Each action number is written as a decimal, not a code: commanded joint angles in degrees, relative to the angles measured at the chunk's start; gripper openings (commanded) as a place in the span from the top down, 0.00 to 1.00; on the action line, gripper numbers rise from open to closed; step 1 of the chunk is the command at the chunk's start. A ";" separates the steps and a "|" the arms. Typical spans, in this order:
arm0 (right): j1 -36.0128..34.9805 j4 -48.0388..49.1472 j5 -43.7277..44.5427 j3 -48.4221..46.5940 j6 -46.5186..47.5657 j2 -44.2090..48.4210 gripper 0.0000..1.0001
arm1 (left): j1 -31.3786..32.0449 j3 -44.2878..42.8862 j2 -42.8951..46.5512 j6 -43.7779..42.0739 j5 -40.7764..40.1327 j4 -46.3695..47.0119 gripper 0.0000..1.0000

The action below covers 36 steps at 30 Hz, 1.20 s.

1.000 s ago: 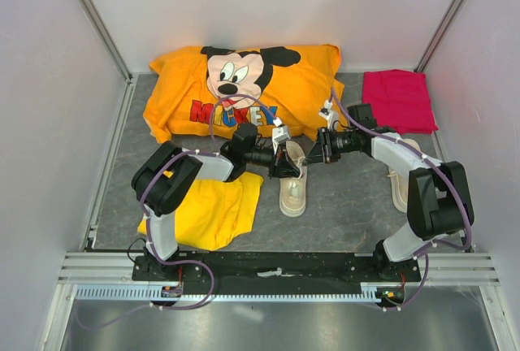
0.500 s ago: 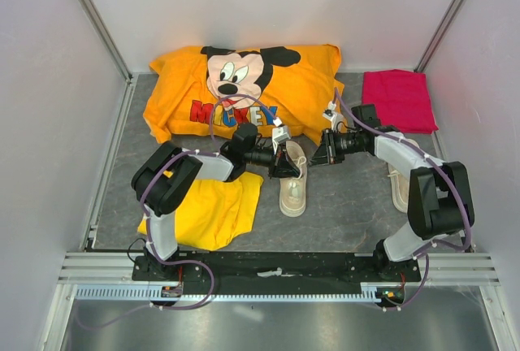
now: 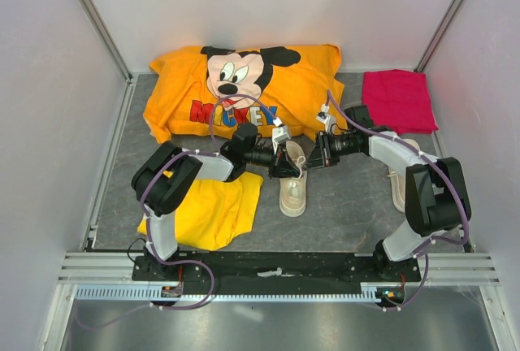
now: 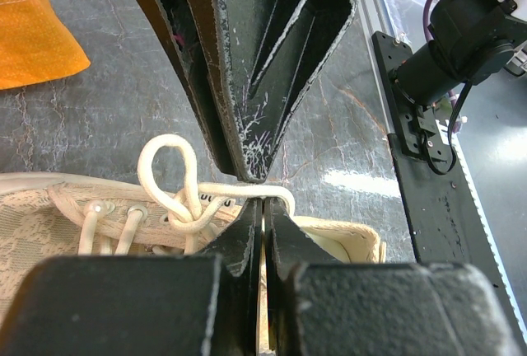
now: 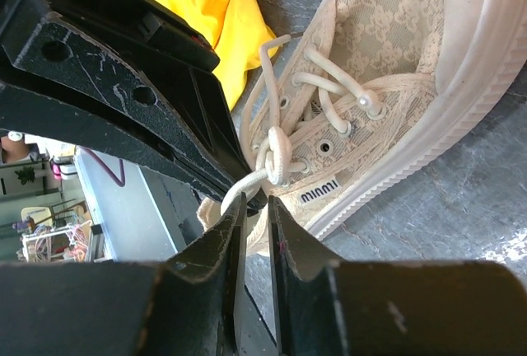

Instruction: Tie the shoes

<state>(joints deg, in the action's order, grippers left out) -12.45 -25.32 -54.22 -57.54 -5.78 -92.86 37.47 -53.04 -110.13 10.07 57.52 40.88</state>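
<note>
Three pale walls close in the cell: the back wall [image 3: 268, 10] is plain white, the left wall [image 3: 41, 140] and right wall [image 3: 491, 148] faintly lilac; an aluminium left post [image 3: 96, 22] and right post [image 3: 452, 18] slant down to the back corners of the work surface [image 3: 349, 213], dark grey with pale marble-like veins; the left wrist view catches a bright glint [image 4: 354, 181] of reflected light on it; a black rail [image 3: 97, 268] runs along its near edge, then a slotted strip [image 3: 268, 292], then a brushed metal sheet [image 3: 268, 327] with a soft sheen; the light is even, the shadows faint; past the table edge, the right wrist view shows a blurred, cluttered room corner [image 5: 37, 224], too small to make out.
</note>
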 commanded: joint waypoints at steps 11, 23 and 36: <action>-0.73 1.77 -2.56 -3.46 -0.99 -1.27 0.76 | 0.41 -1.28 -1.14 0.75 0.84 1.92 0.97; -2.14 0.01 -1.24 -3.19 1.03 -1.97 0.83 | 0.41 -1.54 -0.88 0.66 0.84 1.66 0.96; -2.05 -5.09 -4.23 -5.30 4.11 -4.17 1.00 | 0.32 -2.78 -1.50 1.27 0.40 2.27 0.91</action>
<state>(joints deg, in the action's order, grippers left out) -13.91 -27.66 -55.86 -60.58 -3.92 -96.33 37.52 -53.17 -111.09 10.50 57.60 40.36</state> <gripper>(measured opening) 0.007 0.078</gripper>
